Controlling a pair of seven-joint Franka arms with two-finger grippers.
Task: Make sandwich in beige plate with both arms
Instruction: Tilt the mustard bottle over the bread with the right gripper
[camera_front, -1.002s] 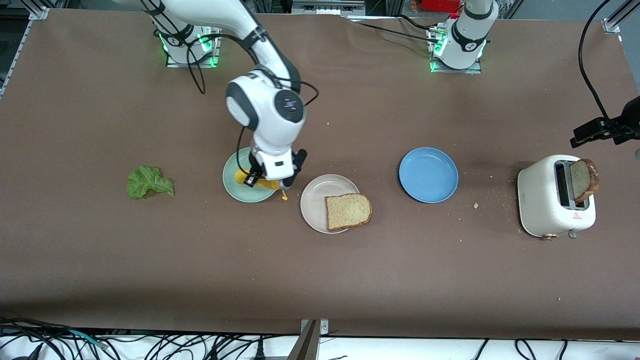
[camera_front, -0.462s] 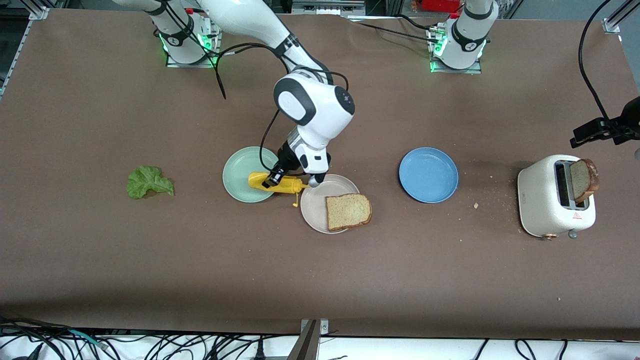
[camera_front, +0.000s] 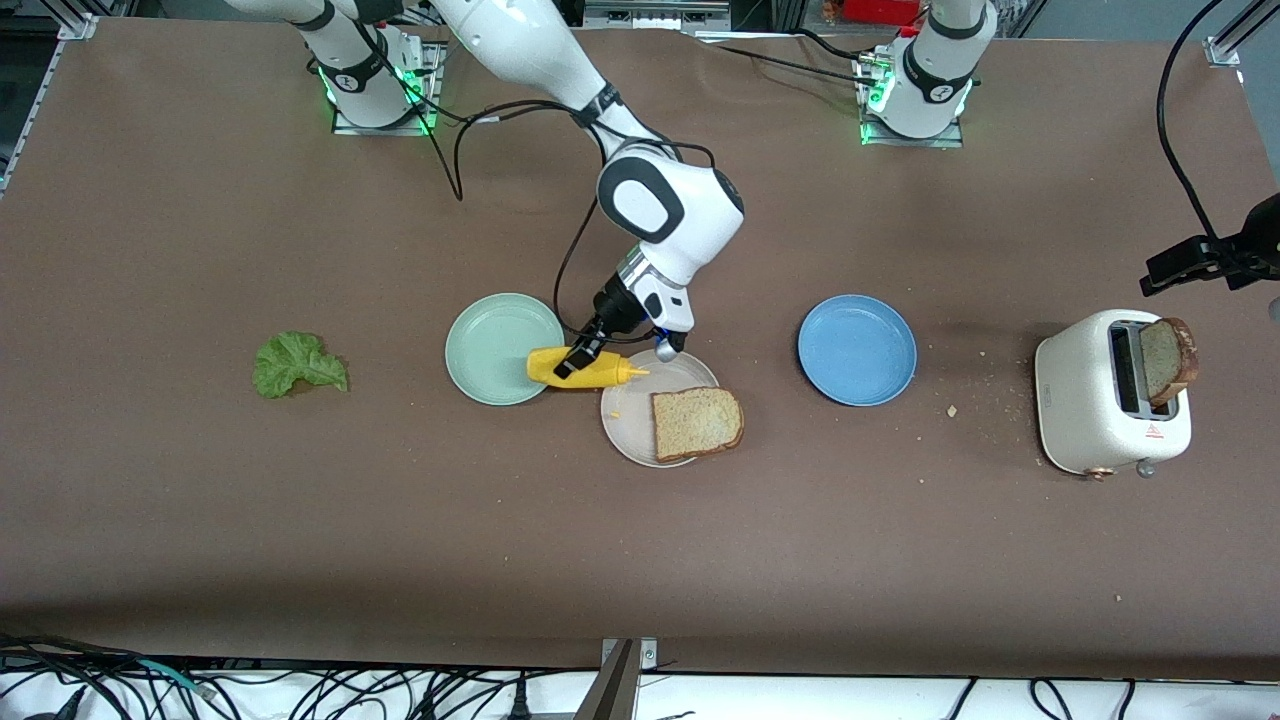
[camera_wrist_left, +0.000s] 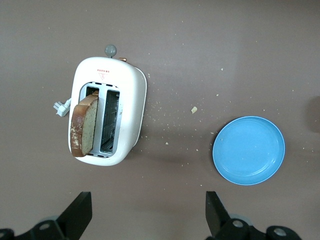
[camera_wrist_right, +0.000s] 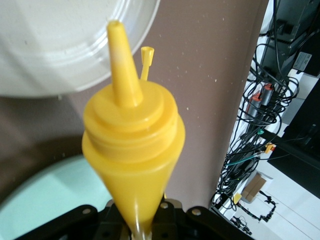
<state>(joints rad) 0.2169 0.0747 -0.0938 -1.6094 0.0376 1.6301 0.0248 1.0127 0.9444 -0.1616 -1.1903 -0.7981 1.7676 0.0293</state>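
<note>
The beige plate (camera_front: 625, 415) sits mid-table with one bread slice (camera_front: 697, 422) on it, overhanging the rim toward the left arm's end. My right gripper (camera_front: 575, 362) is shut on a yellow squeeze bottle (camera_front: 585, 369), tipped on its side. Its nozzle (camera_wrist_right: 119, 55) points over the beige plate's rim (camera_wrist_right: 65, 45). The gripper (camera_wrist_right: 137, 227) grasps the bottle's body. A lettuce leaf (camera_front: 298, 364) lies toward the right arm's end. My left gripper (camera_wrist_left: 148, 215) hangs open and empty, high over the table, with a toaster (camera_wrist_left: 107, 117) and a bread slice (camera_wrist_left: 84, 125) below it.
A mint-green plate (camera_front: 490, 345) lies beside the beige plate, under the bottle's base. A blue plate (camera_front: 857, 349) sits between the beige plate and the white toaster (camera_front: 1112, 390), which holds a bread slice (camera_front: 1165, 358). Crumbs dot the table near the toaster.
The right arm has carried the yellow bottle from over the mint-green plate toward the beige plate, tipping the nozzle over its rim. The left arm has not moved.
</note>
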